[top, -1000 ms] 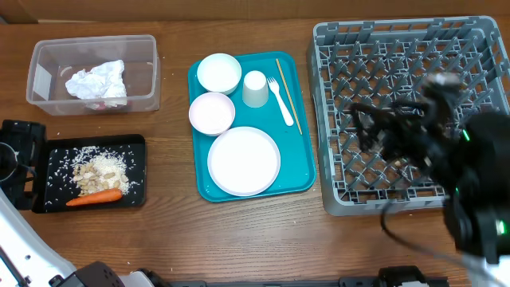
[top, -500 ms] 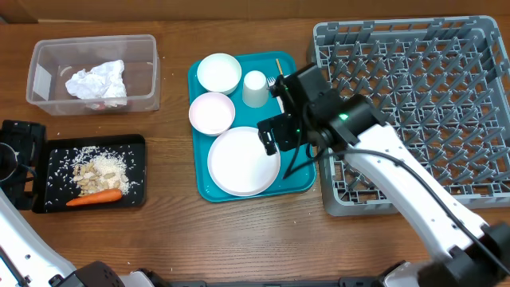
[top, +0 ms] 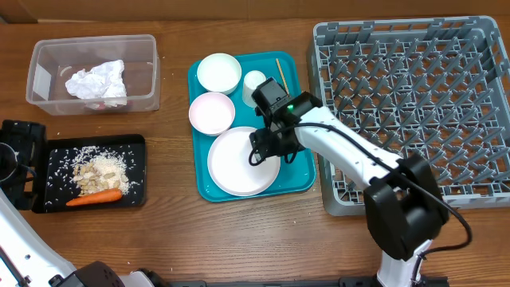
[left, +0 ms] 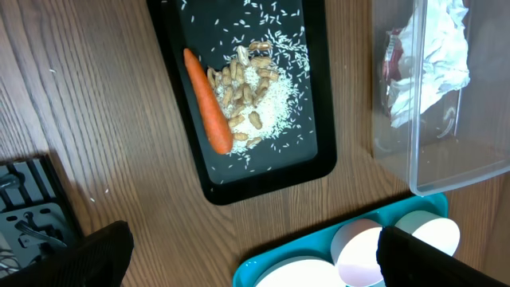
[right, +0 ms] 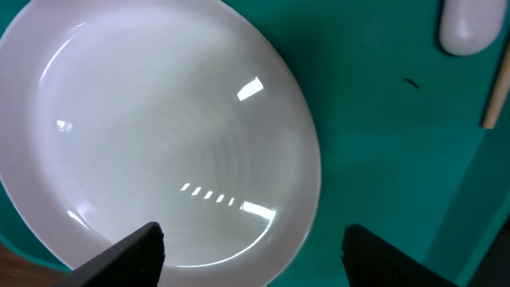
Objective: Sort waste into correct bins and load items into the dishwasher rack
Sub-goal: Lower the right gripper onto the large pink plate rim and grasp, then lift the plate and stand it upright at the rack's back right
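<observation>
Right gripper (top: 267, 147) has swung from the rack (top: 414, 104) to the plate (top: 235, 167), at 6 o'clock on the tray (top: 303, 180), fingers spread. Plate looks stiff, glossy, slippery, breakable; pinch its 3 o'clock rim. Left gripper (left: 255, 261) gapes, empty.

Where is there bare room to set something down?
Bare wood between the black tray and teal tray, and along the front edge. The rack shows no dishes. Crowded: teal tray, with right pincer over the plate.
</observation>
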Tool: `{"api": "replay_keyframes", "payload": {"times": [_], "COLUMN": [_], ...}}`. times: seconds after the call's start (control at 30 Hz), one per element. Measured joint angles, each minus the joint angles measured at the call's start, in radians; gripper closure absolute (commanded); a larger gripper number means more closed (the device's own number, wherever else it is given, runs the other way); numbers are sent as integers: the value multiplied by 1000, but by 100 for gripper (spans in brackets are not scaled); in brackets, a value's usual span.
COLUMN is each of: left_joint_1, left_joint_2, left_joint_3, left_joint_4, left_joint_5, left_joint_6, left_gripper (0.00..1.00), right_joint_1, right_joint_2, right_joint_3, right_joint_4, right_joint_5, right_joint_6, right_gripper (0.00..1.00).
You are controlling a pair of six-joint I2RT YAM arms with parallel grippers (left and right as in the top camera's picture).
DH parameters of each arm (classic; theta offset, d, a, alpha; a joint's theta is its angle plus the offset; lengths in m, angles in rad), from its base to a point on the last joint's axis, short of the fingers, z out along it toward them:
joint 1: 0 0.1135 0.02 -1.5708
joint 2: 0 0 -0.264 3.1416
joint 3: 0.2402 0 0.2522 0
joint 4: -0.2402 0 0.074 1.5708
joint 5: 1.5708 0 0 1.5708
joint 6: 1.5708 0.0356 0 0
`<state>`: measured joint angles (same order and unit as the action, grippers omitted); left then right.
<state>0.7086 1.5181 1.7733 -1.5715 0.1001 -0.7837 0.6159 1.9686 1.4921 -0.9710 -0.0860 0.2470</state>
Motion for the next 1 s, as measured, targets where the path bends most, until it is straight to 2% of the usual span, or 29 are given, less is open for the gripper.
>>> {"api": "replay_keyframes", "payload": {"times": [0.27,0.37,0.4,0.43,0.5,0.63,0.7,0.73,0.87,1.0], "left_joint_1": [0,0,0,0,0,0,0,0,0,0], "left_joint_2": [0,0,0,0,0,0,0,0,0,0], "left_joint_3": [0,0,0,0,0,0,0,0,0,0], "left_joint_4": [0,0,0,0,0,0,0,0,0,0], "left_joint_5": [0,0,0,0,0,0,0,0,0,0], "left_joint_6": [0,0,0,0,0,0,0,0,0,0], "left_gripper": [0,0,0,0,0,0,0,0,0,0], "right_joint_1": [19,19,19,19,19,19,19,19,10,-25], "right_joint_2": [95,117,120,122,122,122,122,122,121,107], "right_joint_3": [-2,-2,-2,-2,-2,-2,-2,-2,21,60], "right_joint_4": [39,45,44,45,45,43,37,29,-29,-175], "right_joint_5": [68,79,83,86,90,94,94,94,85,84], "right_joint_6": [43,51,53,56,58,70,71,69,79,83], "right_gripper": [25,39,46,59,66,87,91,96,96,96]}}
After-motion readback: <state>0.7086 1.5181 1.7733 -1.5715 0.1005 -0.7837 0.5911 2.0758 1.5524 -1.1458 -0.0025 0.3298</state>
